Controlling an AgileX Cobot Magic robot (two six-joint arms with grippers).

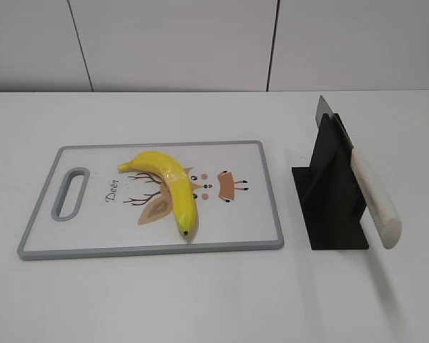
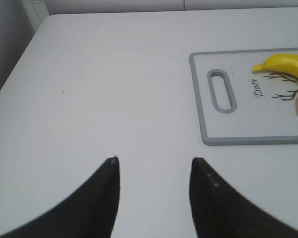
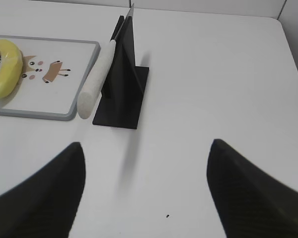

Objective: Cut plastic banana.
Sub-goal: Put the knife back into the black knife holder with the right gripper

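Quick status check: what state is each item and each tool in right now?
banana: whole, uncut, lying on the board
board: flat on the table
knife: slotted in its stand, handle outward
stand: upright
left tool: open, empty
right tool: open, empty

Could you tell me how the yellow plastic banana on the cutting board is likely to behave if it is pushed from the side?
The glossy yellow plastic banana looks hard, so probably stiff and slippery. Its curved body lies flat on the grey-rimmed cutting board, so it may pivot or slide rather than roll.
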